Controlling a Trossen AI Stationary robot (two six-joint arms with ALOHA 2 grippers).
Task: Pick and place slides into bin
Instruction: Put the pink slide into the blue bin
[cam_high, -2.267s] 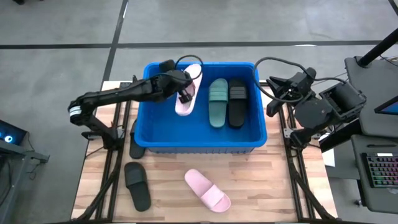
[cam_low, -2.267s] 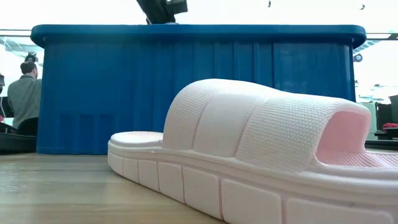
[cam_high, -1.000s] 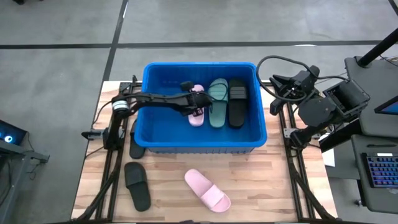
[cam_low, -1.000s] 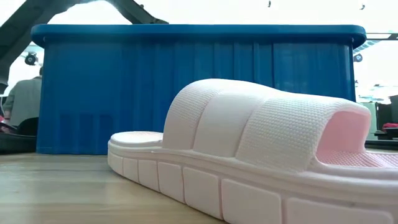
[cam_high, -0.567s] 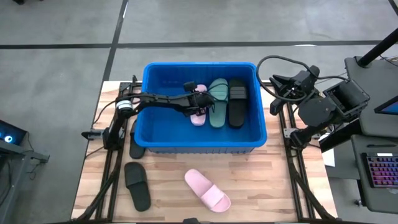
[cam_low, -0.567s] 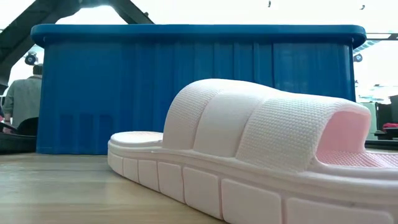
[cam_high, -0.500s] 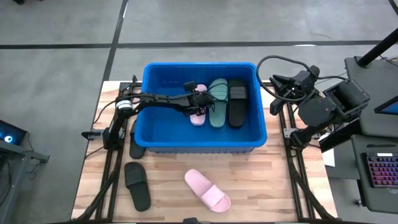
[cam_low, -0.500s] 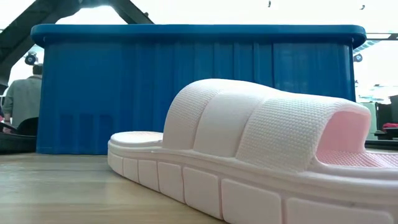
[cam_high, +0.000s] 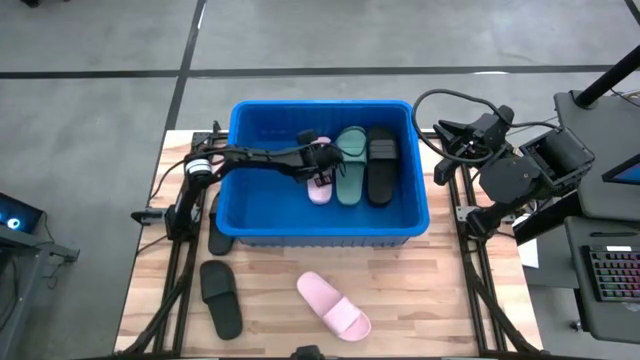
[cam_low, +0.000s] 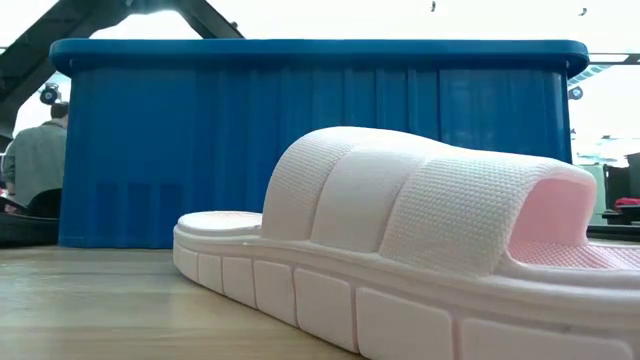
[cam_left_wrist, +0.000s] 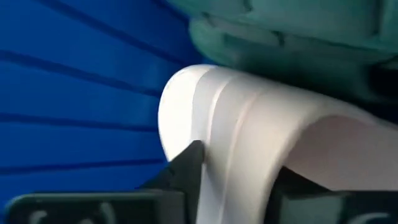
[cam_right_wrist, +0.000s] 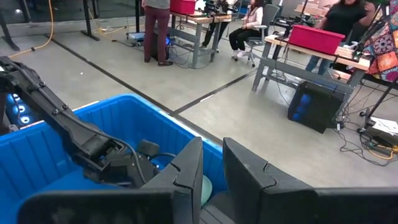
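Inside the bin (cam_high: 240, 200), the left gripper (cam_high: 320, 163) straddled the strap of a pink slide (cam_high: 319, 178) lying lengthwise beside the green slide (cam_high: 350, 165), fingers (cam_left_wrist: 186, 165) parting slightly; the right gripper's (cam_right_wrist: 211, 168) gap was narrow.

We're looking at a pale wooden tabletop (cam_high: 420, 290). The blue bin (cam_high: 325, 232) sits on its far half. On the near boards we've got a light pink slide (cam_high: 334, 306) near the middle and a black slide (cam_high: 221, 298) to its left, well apart.
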